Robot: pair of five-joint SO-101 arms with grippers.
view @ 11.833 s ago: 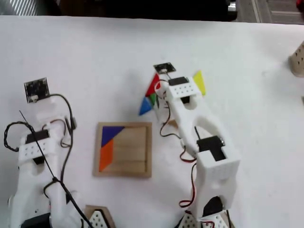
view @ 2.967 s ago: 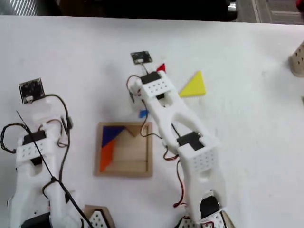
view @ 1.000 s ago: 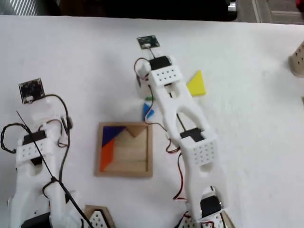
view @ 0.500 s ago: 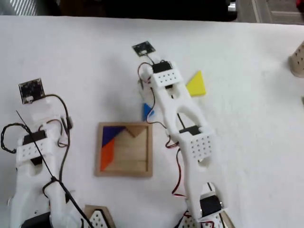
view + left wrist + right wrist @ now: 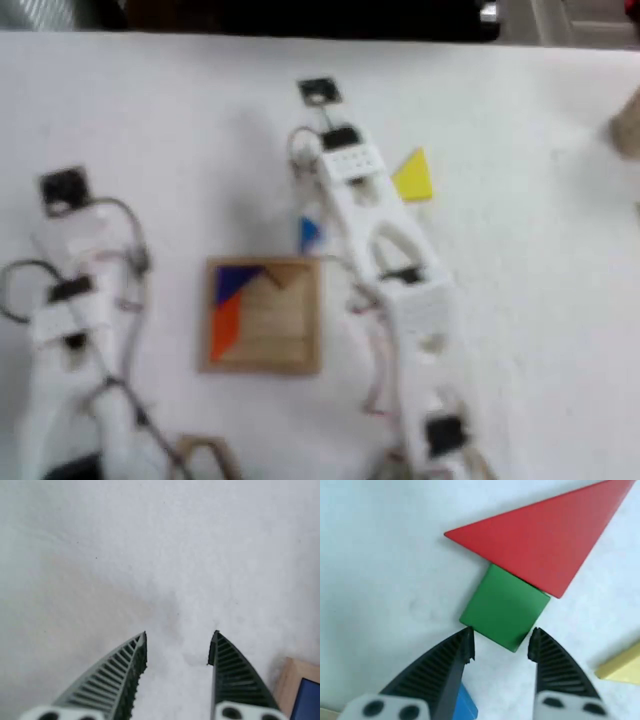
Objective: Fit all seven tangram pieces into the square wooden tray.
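The square wooden tray (image 5: 300, 350) lies between the two arms and holds a dark blue piece (image 5: 234, 281), an orange piece (image 5: 224, 325) and a wood-coloured piece (image 5: 285, 276). My right gripper (image 5: 499, 639) is open just over the near corner of a green square (image 5: 504, 605), which touches a large red triangle (image 5: 545, 545). A light blue piece (image 5: 466, 705) lies under its left finger, and a yellow piece (image 5: 622, 669) sits beside it. From above, the light blue piece (image 5: 309, 231) and yellow triangle (image 5: 413, 177) flank the right arm. My left gripper (image 5: 177, 647) hangs open over bare table beside the tray's corner (image 5: 295, 680).
White table (image 5: 520, 250) stretches wide to the right and behind the pieces. A tan object (image 5: 625, 125) stands at the far right edge. Arm bases and cables sit along the front edge.
The right arm has stretched farther back over the loose pieces and now covers the red and green ones from above. The left arm has stayed where it was.
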